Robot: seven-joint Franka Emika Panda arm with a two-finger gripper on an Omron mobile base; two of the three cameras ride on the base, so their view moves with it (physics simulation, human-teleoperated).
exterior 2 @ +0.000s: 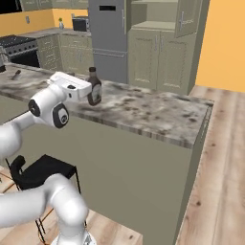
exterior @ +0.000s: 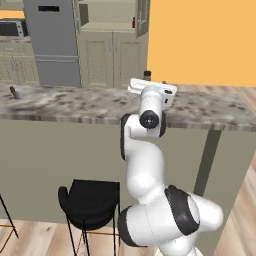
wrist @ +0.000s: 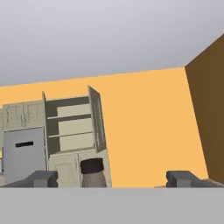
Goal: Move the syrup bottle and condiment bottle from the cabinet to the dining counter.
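Note:
The syrup bottle (exterior 2: 94,87), dark brown with a pale label, stands upright on the dining counter (exterior 2: 148,112), close in front of my white hand (exterior 2: 72,86). In the hand view its dark cap (wrist: 92,166) rises between the wide-apart fingertips of my gripper (wrist: 112,179), nearer the left tip; the gripper is open and holds nothing. From the left base view only the bottle's cap (exterior: 147,75) shows behind the hand. The condiment bottle (exterior: 133,22) is a tiny red shape on a shelf of the cabinet (exterior: 110,50), whose upper door stands open.
A grey fridge (exterior: 52,40) stands left of the cabinet, with a microwave (exterior: 12,28) further left. A small dark object (exterior: 15,92) lies at the counter's left end. A black stool (exterior: 90,200) stands by the counter's near side. A stove (exterior 2: 19,48) is at the back left.

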